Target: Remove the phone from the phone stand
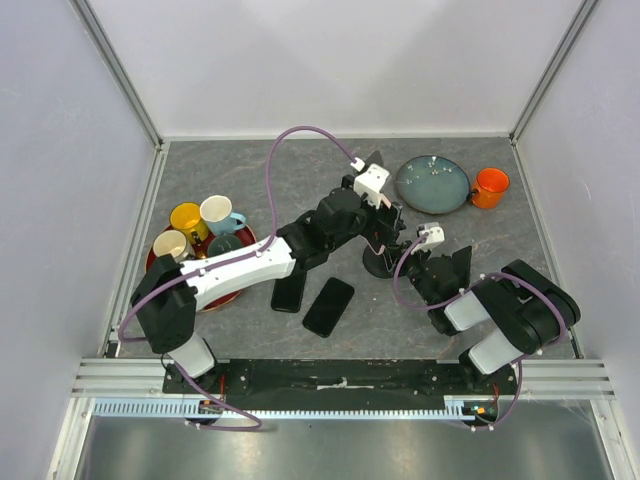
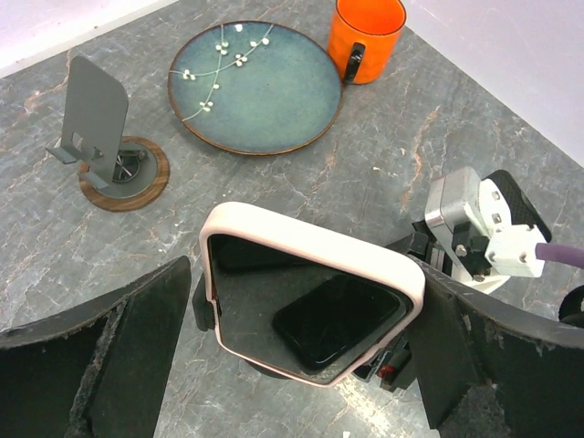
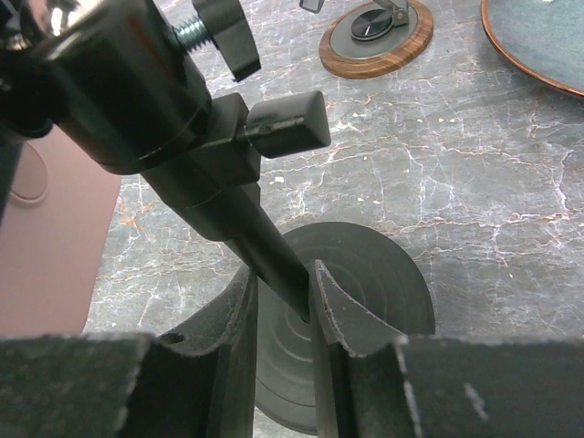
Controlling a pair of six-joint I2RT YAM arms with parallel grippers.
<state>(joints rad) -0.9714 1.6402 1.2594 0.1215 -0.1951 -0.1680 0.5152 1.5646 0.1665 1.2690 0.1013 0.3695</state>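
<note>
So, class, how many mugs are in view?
5: yellow mug, white mug, beige mug and dark green mug at the red tray; orange mug beside the plate. The left arm may hide others.

Left hand (image 2: 297, 365) is bracketing the pink-cased phone (image 2: 310, 306) with spread fingers (image 2: 100, 365) sitting just beside its edges, leaving little side room. Right hand (image 3: 285, 301) is clamping the phone stand (image 3: 365, 265) at its stem, blocking the near-right approach. Beyond, bare surface (image 2: 365, 173) is separating the plate (image 2: 265, 87) and orange mug (image 2: 365, 36) from the small grey stand (image 2: 99, 119). A black phone (image 1: 328, 306), a second black phone (image 1: 288, 291) and a cup tray (image 1: 151, 262) are crowding the left.
</note>
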